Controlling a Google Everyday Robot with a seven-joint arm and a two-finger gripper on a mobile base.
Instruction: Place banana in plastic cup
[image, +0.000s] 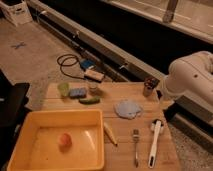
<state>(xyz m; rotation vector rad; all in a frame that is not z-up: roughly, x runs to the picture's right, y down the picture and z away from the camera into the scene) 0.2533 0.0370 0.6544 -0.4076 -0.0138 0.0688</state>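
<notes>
The slim, pale yellow toy banana (110, 134) lies at lower centre on the wooden tabletop (142, 94), with its long axis running upper left to lower right. The translucent light green plastic cup (63, 88) stands at upper left. The end effector is hidden on the white robot arm (192, 80) at right of frame. It is released and empty, and the banana lies to its lower left.

Yellow tray (60, 115), fork (135, 148), brush (155, 142), cucumber (89, 100)

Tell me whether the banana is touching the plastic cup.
Apart. Camera view: the banana lies beside the yellow bin's right wall, the plastic cup at the table's far-left corner. The end effector is unseen; only the arm shows, right.
</notes>
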